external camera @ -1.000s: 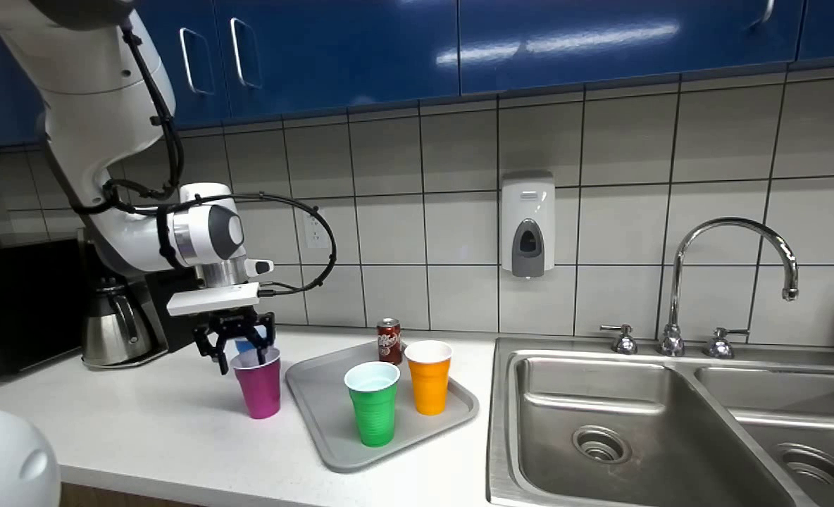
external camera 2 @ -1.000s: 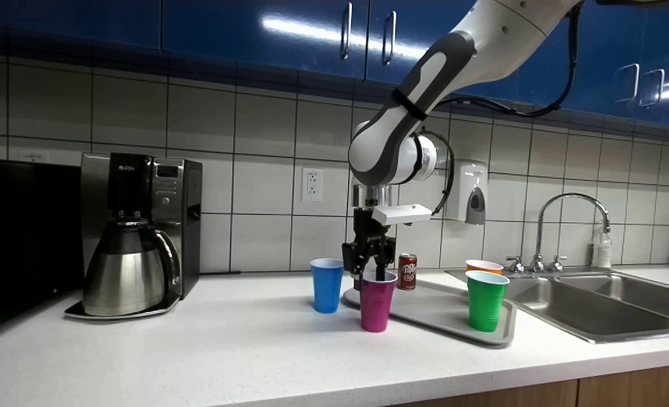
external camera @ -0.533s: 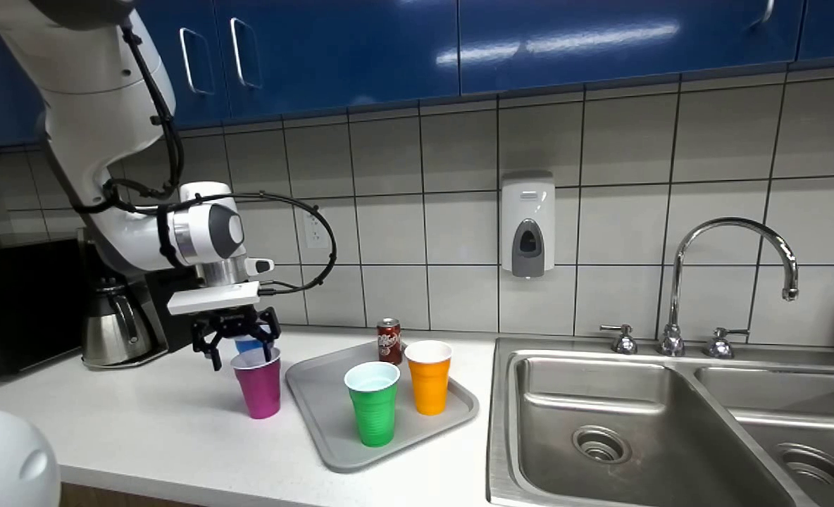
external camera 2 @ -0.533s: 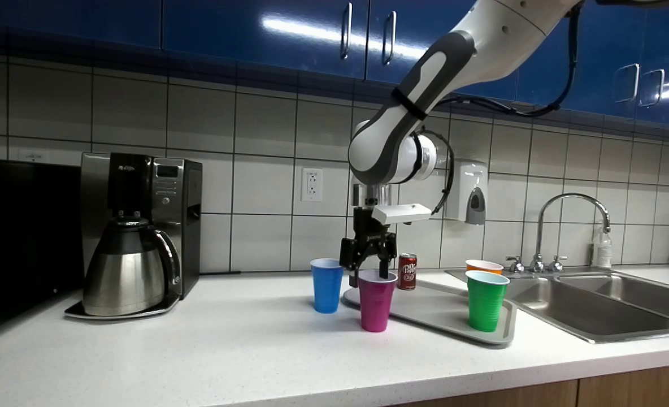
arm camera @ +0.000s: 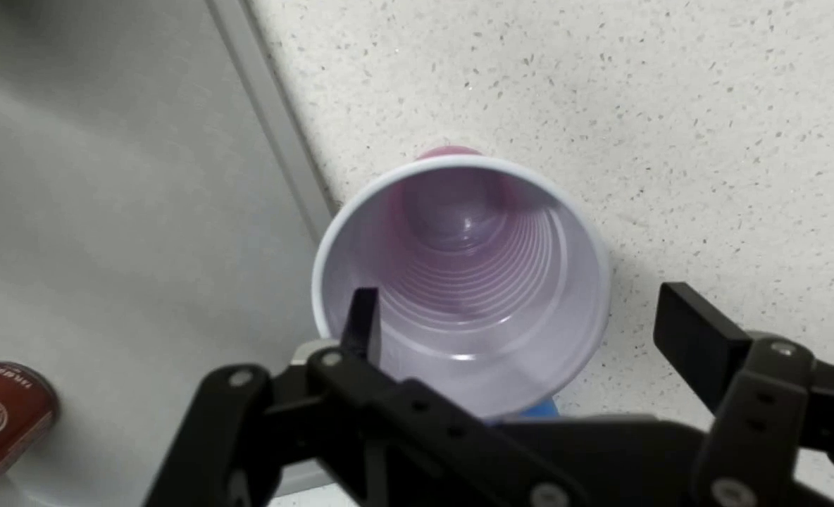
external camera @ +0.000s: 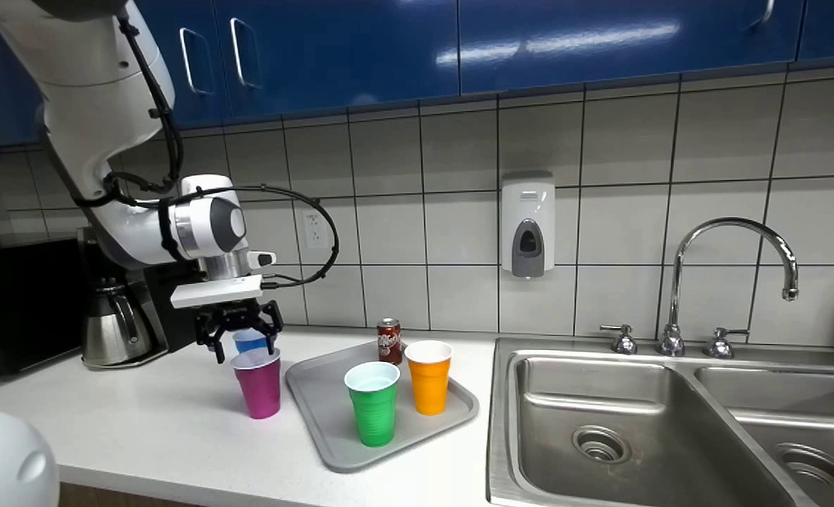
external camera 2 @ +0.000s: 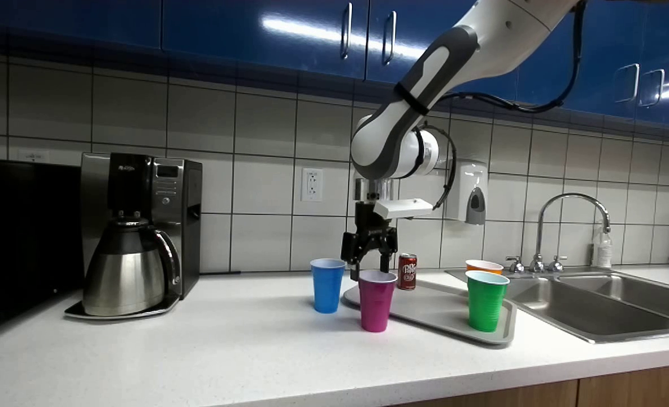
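Observation:
My gripper (arm camera: 520,287) is open and empty, pointing down. It also shows in both exterior views (external camera: 246,352) (external camera 2: 369,271), at the height of the magenta cup's rim or just above it. The magenta cup (arm camera: 459,317) is upright on the counter, white and empty inside, and is the nearest thing (external camera: 260,387) (external camera 2: 376,302). In the wrist view one finger overlaps the cup's mouth and the other is off to the side over the counter. A blue cup (external camera 2: 327,285) stands beside it, mostly hidden in the wrist view (arm camera: 542,408) and partly hidden in an exterior view (external camera: 248,341).
A grey tray (external camera: 325,398) beside the magenta cup bears a green cup (external camera: 373,408), an orange cup (external camera: 429,384) and a red soda can (external camera 2: 407,272). A steel sink (external camera: 501,422) lies past the tray. A coffee maker with carafe (external camera 2: 128,277) and blue wall cabinets (external camera 2: 266,39) are around.
The fingers have spread apart, and the gripper has then risen. The finger that was inside the magenta cup has come up out of it. The cup stays in place on the counter.

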`<act>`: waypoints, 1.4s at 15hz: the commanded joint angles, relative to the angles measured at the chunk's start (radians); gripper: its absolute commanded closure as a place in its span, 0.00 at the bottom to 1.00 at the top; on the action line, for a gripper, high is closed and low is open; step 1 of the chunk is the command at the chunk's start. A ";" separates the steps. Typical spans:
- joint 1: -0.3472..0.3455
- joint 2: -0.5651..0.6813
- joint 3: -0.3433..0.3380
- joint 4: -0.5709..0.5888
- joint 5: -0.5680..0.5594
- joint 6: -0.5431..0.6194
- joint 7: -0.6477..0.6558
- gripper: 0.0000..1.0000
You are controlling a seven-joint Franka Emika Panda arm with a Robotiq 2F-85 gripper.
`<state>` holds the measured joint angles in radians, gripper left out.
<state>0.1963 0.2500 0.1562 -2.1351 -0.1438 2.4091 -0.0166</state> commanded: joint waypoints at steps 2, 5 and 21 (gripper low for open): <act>-0.020 -0.056 0.002 -0.014 0.025 -0.018 -0.041 0.00; -0.026 -0.075 -0.003 -0.017 0.028 -0.017 -0.045 0.00; -0.070 -0.142 -0.056 -0.061 0.016 -0.017 -0.032 0.00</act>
<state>0.1437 0.1547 0.1010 -2.1598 -0.1403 2.4091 -0.0244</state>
